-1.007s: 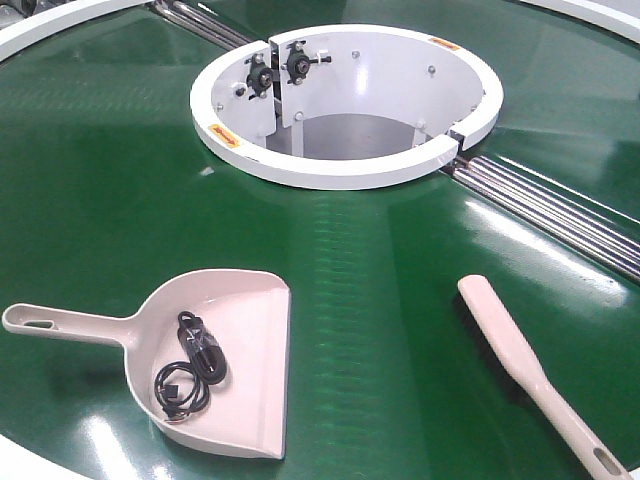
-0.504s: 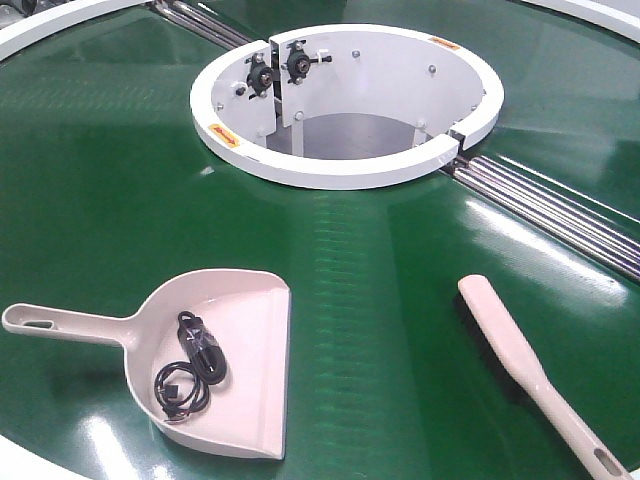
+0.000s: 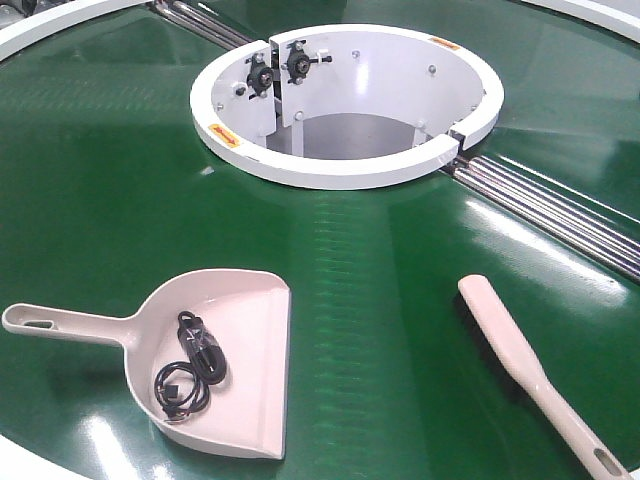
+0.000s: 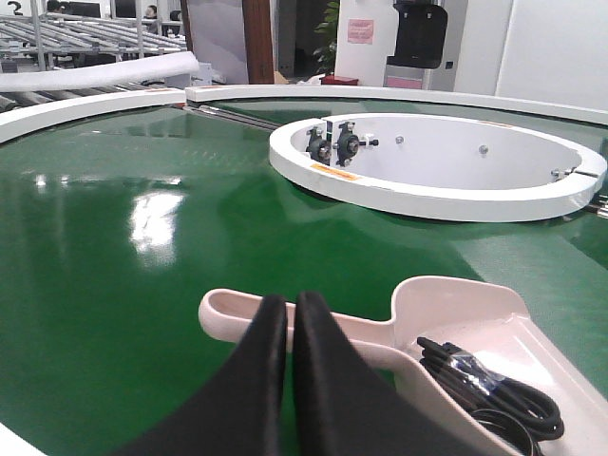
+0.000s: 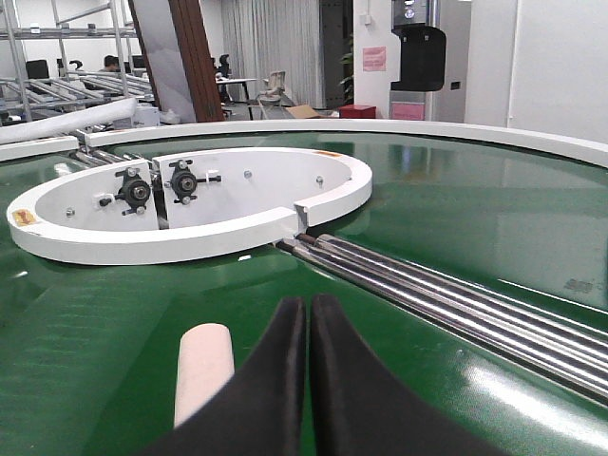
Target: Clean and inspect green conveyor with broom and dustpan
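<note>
On the green conveyor (image 3: 100,200), the dustpan (image 3: 230,350) lies left of the broom (image 3: 520,370), a coiled black cable (image 3: 190,370) inside it. The left claw (image 4: 290,309), fingers pressed together and empty, hangs over the dustpan's handle; the right claw (image 5: 307,309), likewise closed, hangs beside the broom's tip.

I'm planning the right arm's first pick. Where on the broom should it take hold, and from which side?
Probably the narrow handle of the broom, near its hang-hole end at the front right. The broom lies flat on the green conveyor with that end free, so coming from above, jaws across the handle's width, looks best. The right gripper is shut and must open first.
</note>
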